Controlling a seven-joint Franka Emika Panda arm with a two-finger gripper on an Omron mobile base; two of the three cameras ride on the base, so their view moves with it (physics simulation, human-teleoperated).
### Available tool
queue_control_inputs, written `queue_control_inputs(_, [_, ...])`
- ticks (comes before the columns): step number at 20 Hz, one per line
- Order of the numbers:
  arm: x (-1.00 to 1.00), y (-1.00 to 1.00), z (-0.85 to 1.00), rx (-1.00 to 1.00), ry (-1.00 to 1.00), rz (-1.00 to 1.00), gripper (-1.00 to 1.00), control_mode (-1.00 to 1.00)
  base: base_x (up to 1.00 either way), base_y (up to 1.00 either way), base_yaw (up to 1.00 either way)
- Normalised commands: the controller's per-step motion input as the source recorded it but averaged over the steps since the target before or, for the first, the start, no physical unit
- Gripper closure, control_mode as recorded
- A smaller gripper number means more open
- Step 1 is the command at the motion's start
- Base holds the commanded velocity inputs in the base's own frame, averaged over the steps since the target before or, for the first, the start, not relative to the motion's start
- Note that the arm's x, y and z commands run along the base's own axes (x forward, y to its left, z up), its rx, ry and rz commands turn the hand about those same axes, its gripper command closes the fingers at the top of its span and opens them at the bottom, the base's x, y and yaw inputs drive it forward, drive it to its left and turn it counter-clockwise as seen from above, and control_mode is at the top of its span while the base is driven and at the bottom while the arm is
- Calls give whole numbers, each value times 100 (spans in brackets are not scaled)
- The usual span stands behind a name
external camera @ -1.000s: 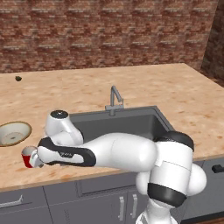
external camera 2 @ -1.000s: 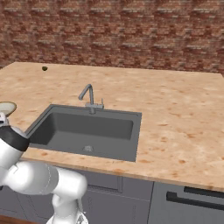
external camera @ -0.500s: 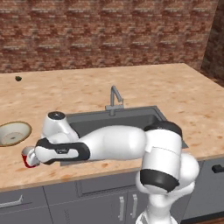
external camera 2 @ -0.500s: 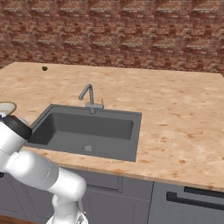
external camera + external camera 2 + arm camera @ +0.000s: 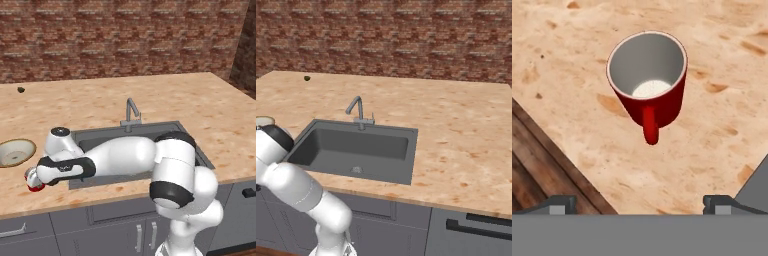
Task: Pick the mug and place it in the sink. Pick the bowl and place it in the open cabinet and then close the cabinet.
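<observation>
Step one, picking the mug (image 5: 648,82): the gripper (image 5: 640,202) hangs above it, jaws apart; next, descend and close.

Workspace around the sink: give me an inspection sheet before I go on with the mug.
Surface: speckled tan counter, with no spill visible.
Job's things: red mug upright on the counter, empty, handle toward the hand camera; cream bowl on the counter left of the sink, which holds nothing; cabinet: nothing seen.
Clutter: small dark lump near the back wall.
Grippers: gripper open above the mug, fingers spread wide, touching nothing.
Cables: nothing seen.
Surroundings: brick wall, grey tap behind the sink, grey base cabinets.
</observation>
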Motion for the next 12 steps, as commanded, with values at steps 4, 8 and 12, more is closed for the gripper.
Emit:
queue_control_inputs(4, [16, 2, -14, 0, 0, 0, -100, -100, 0, 0, 0])
queue_control_inputs(8, [14, 21, -33, 0, 0, 0, -100, -100, 0, 0, 0])
queue_control_inputs(12, [18, 7, -34, 0, 0, 0, -100, -100, 0, 0, 0])
